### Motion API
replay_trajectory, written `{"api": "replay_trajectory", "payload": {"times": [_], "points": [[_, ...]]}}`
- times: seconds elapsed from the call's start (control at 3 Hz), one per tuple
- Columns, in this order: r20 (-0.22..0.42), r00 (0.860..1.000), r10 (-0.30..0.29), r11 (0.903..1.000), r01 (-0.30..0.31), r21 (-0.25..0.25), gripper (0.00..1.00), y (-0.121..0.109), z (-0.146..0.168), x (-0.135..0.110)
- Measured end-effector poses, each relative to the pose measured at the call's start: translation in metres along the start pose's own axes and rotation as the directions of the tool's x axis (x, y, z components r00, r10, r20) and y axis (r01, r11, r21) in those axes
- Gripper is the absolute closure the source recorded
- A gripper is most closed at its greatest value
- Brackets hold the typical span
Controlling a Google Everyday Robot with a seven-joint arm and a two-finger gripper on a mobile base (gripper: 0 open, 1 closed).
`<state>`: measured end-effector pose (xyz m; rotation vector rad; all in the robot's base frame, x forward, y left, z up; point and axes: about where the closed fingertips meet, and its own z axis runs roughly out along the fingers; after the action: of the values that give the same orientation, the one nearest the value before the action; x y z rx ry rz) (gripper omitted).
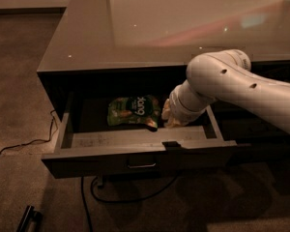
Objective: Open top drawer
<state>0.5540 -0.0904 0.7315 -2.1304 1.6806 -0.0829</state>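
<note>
Wide dark grey-brown top drawer (87, 162) is open: job looks done.
Pale gripper (168, 116) sits inside it; open or closed, I cannot tell.

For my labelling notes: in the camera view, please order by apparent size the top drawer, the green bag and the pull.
Largest to smallest:
top drawer
green bag
pull
The gripper hangs over the open drawer, beside the bag.
</note>
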Motion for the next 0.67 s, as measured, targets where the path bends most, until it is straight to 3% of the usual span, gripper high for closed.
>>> {"api": "replay_trajectory", "payload": {"times": [0.33, 0.67], "points": [[0.006, 1.0, 0.016, 0.9993, -0.016, -0.034, 0.88, -0.001, 0.021, 0.014], [-0.001, 0.999, 0.037, 0.9942, -0.037, -0.101, 1.0, 0.01, 0.05, 0.028]]}}
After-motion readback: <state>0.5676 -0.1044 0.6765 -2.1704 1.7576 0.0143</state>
